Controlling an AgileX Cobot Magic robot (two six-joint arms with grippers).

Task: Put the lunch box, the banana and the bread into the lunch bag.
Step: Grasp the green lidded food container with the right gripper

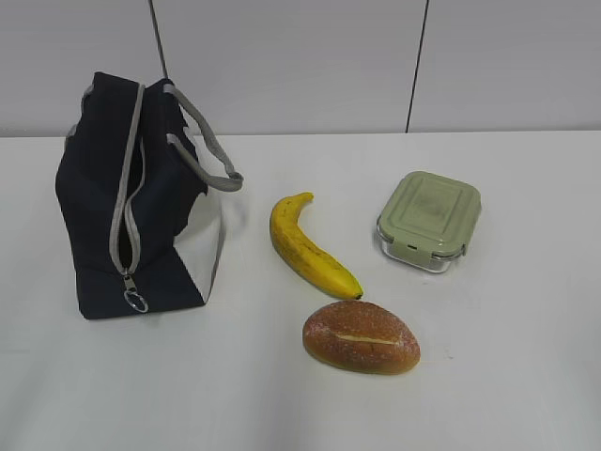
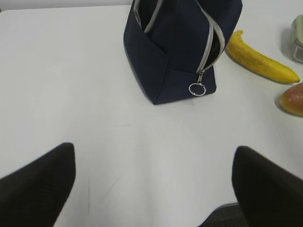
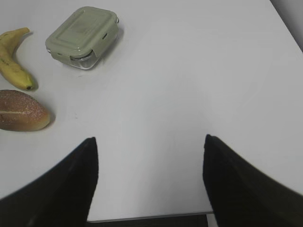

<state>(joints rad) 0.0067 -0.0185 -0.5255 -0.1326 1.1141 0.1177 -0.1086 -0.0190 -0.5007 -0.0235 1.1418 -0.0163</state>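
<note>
Four task things sit on the white surface, one of each. We take the boxy navy-blue fabric lunch bag with white side panels as our landmark; its grey zipper is partly open and one ring pull hangs at the lower end. Just right of the bag lies one ripe yellow banana. Right of the banana, further from the bag, stands one square glass lunch box with its sage-green lid on. Nearer us than the banana lies one oval golden-brown bread roll. We see both claws empty and spread wide: the left claw in front of the bag, the right claw well right of it.
</note>
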